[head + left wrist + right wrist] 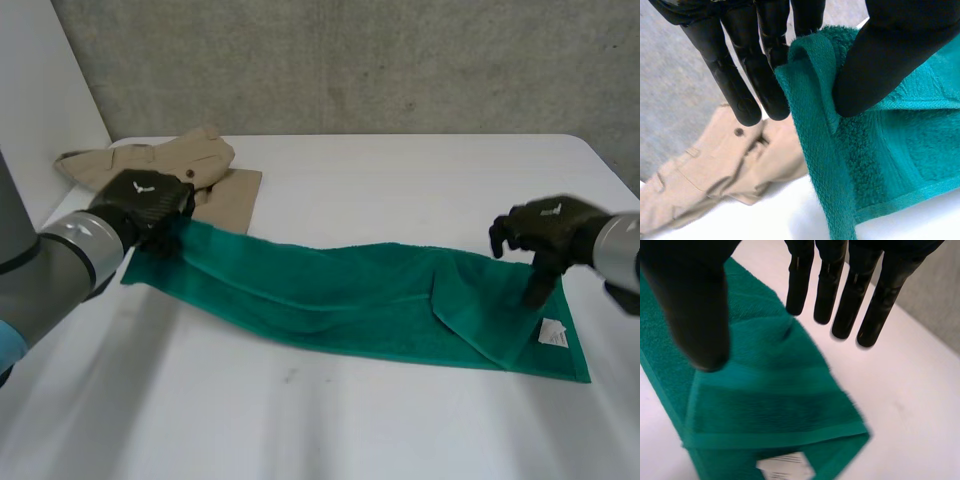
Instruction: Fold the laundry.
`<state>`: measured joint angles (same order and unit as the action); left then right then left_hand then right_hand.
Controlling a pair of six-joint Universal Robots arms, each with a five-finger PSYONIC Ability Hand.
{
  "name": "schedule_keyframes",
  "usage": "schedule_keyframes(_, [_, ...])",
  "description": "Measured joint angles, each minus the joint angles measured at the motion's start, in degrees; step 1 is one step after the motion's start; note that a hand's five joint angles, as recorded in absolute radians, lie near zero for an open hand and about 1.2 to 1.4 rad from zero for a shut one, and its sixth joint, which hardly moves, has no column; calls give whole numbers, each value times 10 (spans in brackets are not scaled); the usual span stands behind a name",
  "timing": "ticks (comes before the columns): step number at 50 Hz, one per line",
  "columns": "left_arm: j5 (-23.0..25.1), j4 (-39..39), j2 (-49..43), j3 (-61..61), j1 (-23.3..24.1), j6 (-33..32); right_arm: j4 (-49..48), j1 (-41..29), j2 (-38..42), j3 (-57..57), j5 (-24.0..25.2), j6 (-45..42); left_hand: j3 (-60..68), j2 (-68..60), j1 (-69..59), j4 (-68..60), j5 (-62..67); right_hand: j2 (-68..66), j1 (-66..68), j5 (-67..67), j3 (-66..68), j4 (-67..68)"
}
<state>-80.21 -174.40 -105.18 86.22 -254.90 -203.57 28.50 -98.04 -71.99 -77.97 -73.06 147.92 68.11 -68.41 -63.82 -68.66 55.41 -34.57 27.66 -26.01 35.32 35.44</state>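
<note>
Centrally, a green towel (pixel 340 295) is lying stretched in a long band across the white bench (pixel 400 170), with one end toward each arm.

The left hand (pixel 145 200) is gripping the towel's left-end corner. In the left wrist view its fingers (pixel 742 85) and thumb are pinching the hemmed edge of the green towel (pixel 900 150) between them, and the cloth is rising from the bench (pixel 740 222) up to the hand.

The right hand (pixel 545 232) is hovering over the towel's right end. One digit is reaching down toward the cloth, though contact cannot be told. In the right wrist view its fingers (pixel 840 295) are pointing straight, set wide of the thumb and holding nothing, with the green towel (pixel 770 390) lying beneath them.

The towel's right end is lying folded over on itself in a slanted flap. A white label (pixel 553 333) is showing beside the towel's right corner — in the right wrist view it is peeking out from under the upper layer (pixel 785 467).

A beige garment (pixel 185 160) is lying crumpled just behind the towel's left end — a dark button (pixel 739 132) is showing on it.
</note>
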Motion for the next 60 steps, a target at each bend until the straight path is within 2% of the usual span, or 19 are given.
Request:
schedule_keyframes(3, [-1, -7, -17, 0, 2, 3, -79, -1, 3, -71, -1, 65, 2, -1, 0, 0, 0, 63, -32, 76, -71, -71])
schedule_keyframes(4, [-1, -7, -17, 0, 2, 3, -79, -1, 3, -71, -1, 65, 2, -1, 0, 0, 0, 63, -32, 76, -71, -71])
schedule_keyframes(5, [-2, -12, -22, 1, 4, 4, -128, -1, -1, -117, -2, 96, 2, -1, 0, 0, 0, 63, -32, 76, -71, -71])
schedule_keyframes(9, [-3, -25, -27, 2, 8, 7, -211, -2, -13, -199, -4, 139, 2, -1, 0, 0, 0, 64, -32, 84, -72, -74])
schedule_keyframes(12, [-3, -34, -27, 4, 12, 8, -245, -3, -16, -231, -5, 154, 2, -1, 0, 0, 0, 64, -32, 84, -72, -74])
schedule_keyframes(15, [-3, -43, -26, 7, 18, 9, -320, -11, -15, -285, -9, 195, 2, -1, 0, 0, 0, 64, -32, 84, -72, -74])
schedule_keyframes(20, [-4, -48, -26, 9, 24, 10, -386, -20, 1, -306, -23, 244, 2, -1, 0, 0, 0, 64, -32, 83, -72, -74])
schedule_keyframes(27, [-4, -50, -26, 13, 25, 10, -411, -37, 34, -286, -44, 266, 2, -1, 0, -2, 0, 64, -32, 83, -72, -74])
schedule_keyframes(40, [-4, -64, -27, 25, 25, 10, -420, -68, 94, -240, -84, 254, 2, -1, 0, -2, 0, 35, -14, 54, -41, -43])
schedule_keyframes(47, [-4, -65, -27, 25, 25, 10, -436, -71, 107, -223, -95, 236, 2, -1, 0, -2, 0, -21, 37, 9, 14, 12])
schedule_keyframes(60, [-4, -65, -27, 25, 25, 10, -442, -71, 129, -186, -107, 219, 2, -1, 0, -2, 0, -25, 43, -2, 21, 20])
